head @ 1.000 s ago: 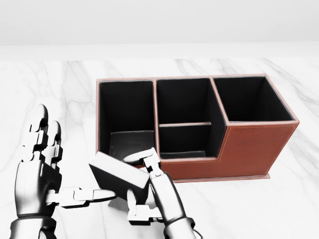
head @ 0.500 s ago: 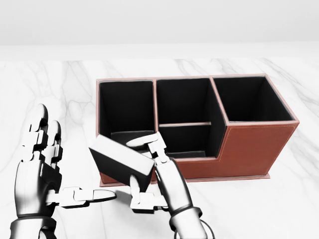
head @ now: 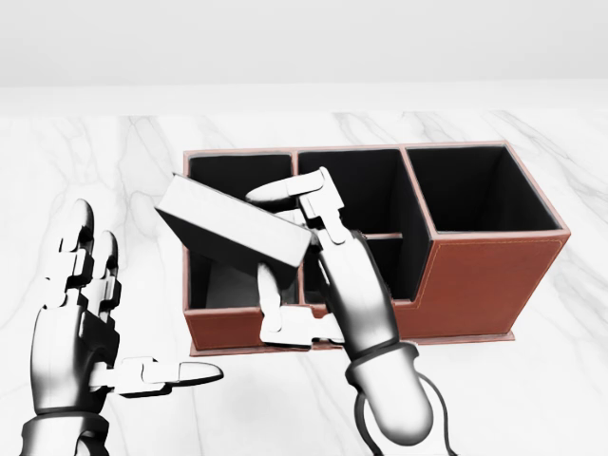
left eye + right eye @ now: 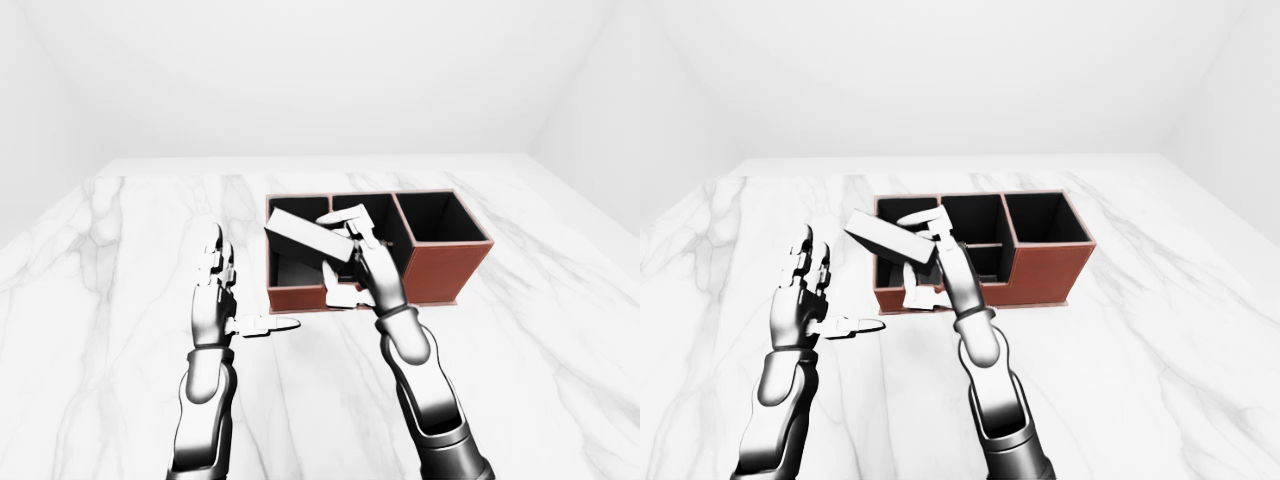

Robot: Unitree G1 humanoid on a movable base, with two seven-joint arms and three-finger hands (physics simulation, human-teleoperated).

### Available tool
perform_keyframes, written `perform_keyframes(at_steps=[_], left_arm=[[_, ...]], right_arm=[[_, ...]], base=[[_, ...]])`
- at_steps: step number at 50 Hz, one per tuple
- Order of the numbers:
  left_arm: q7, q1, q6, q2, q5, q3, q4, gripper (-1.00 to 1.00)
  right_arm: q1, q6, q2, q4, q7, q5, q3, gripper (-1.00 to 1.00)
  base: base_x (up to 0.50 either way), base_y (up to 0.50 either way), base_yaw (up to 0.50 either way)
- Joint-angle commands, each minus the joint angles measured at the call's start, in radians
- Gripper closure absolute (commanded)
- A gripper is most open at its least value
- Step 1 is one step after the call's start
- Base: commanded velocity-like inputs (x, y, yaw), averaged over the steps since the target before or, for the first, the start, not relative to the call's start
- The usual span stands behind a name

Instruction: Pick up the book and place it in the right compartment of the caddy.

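Observation:
The book [image 3: 228, 224], a grey slab with a dark side, is held tilted in my right hand [image 3: 290, 261], whose fingers close round it. It hangs over the left compartment of the red-brown caddy [image 3: 475, 285]. The caddy has a left compartment, a split middle one and a right compartment [image 3: 480, 190] with black insides. My left hand [image 3: 90, 313] is open and empty at the lower left of the head view, apart from the book.
The caddy stands on a white marble table [image 4: 100, 260] that spreads to all sides. White walls stand beyond the table's far edge [image 4: 300, 160].
My right hand has lifted the book up from the table beside the caddy's near wall to above its left compartment. The left hand has stayed in place.

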State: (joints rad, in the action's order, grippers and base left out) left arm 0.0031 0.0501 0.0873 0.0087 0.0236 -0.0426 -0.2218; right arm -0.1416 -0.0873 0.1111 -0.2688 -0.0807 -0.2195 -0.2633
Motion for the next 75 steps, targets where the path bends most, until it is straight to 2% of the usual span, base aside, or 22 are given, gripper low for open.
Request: perform_keyframes(at_steps=[1,31,54,75], left_arm=[[-0.013,0.005,0.000,-0.002,0.018,0.001,0.006,-1.00],[-0.012,0.005,0.000,-0.002,0.015,0.004,0.004,-1.00],[-0.010,0.005,0.000,-0.003,0.009,0.008,0.000,-1.00],[-0.009,0.003,0.000,-0.003,0.005,0.009,0.011,-1.00]], right_arm=[[-0.099,0.000,-0.009,-0.144,-0.013,0.058,0.063,1.00],[-0.215,0.000,-0.096,-0.192,-0.072,0.094,0.202,1.00],[-0.289,0.000,-0.279,-0.016,-0.075,0.211,0.401,1.00],[-0.325,0.000,-0.418,0.125,-0.085,0.263,0.510,1.00]], base=[[0.00,0.00,0.00],[0.00,0.00,0.00],[0.00,0.00,0.00],[0.00,0.00,0.00]])
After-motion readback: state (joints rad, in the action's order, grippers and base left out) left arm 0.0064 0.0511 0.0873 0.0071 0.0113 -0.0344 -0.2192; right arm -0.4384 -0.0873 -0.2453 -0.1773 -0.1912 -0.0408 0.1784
